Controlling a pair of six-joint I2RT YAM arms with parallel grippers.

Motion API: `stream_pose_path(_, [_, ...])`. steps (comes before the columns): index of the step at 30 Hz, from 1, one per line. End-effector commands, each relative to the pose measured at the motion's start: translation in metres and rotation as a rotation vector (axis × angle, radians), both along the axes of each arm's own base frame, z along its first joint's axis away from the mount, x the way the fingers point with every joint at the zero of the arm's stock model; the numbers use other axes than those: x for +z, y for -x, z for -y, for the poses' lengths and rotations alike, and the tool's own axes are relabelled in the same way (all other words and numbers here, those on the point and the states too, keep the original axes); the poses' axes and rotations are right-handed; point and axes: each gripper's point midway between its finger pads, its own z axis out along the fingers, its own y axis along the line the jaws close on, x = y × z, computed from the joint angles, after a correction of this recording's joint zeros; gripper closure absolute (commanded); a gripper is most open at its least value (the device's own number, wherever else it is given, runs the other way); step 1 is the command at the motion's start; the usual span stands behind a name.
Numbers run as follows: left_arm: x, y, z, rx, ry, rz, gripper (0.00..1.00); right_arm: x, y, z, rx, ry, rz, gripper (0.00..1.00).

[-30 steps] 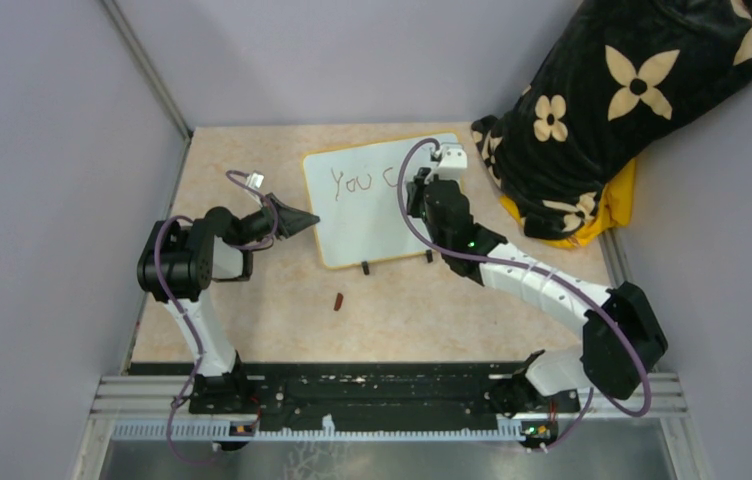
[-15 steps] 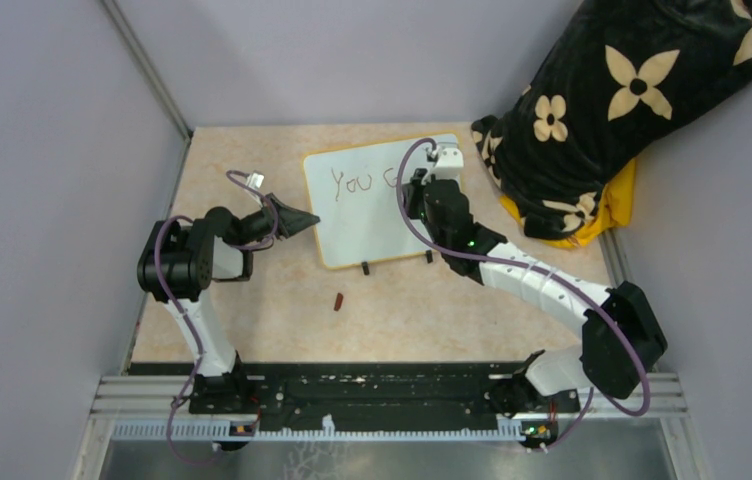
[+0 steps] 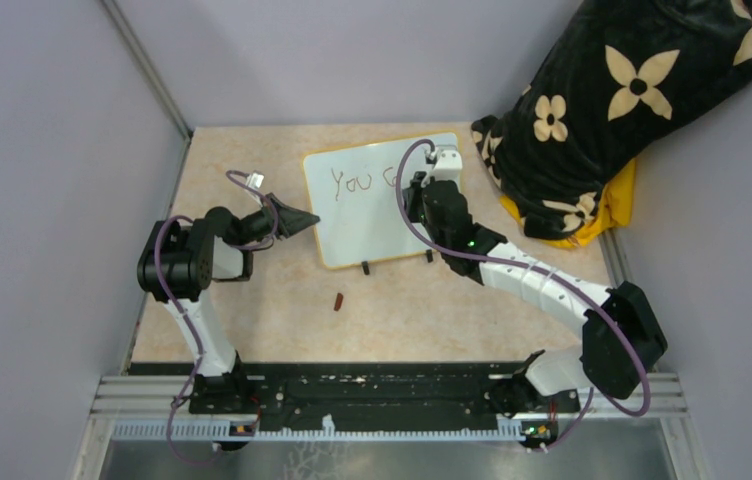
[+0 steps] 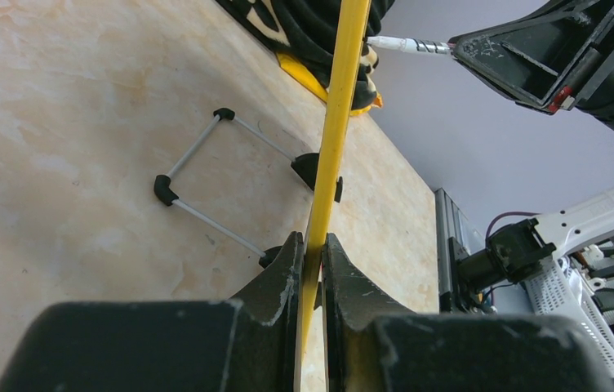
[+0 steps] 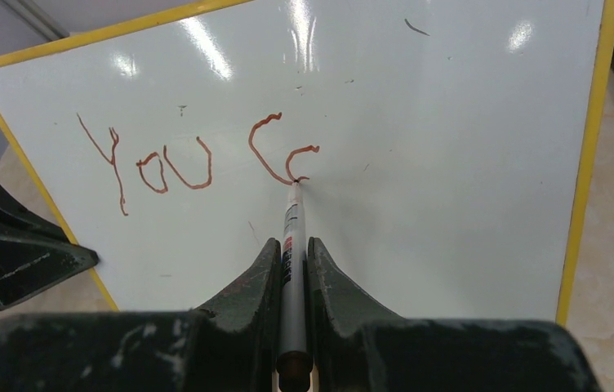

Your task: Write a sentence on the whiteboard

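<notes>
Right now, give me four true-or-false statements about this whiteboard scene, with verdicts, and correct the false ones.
1. The right fingers are shut on a marker whose tip touches the whiteboard. True.
2. The sentence is complete. False: only "You C" and the start of another letter show.
3. The left fingers clamp the board's yellow frame. True.
4. The small reddish object lies on the board. False: it lies on the table, nearer the arm bases than the board's black feet.
</notes>
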Motion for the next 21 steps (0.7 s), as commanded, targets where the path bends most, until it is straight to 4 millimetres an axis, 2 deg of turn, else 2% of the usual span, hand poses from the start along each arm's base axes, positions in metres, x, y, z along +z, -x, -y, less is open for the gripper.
stream_pose_path(1, [0.02,0.01,0.005,-0.02,-0.003,0.209,1.0,0.014,-0.006,0.015,-0.066,-0.003,0.022,1.0])
stream_pose_path(21, [0.02,0.01,0.005,-0.022,-0.005,0.212,1.0,0.041,-0.02,0.016,-0.101,-0.023,0.071,1.0])
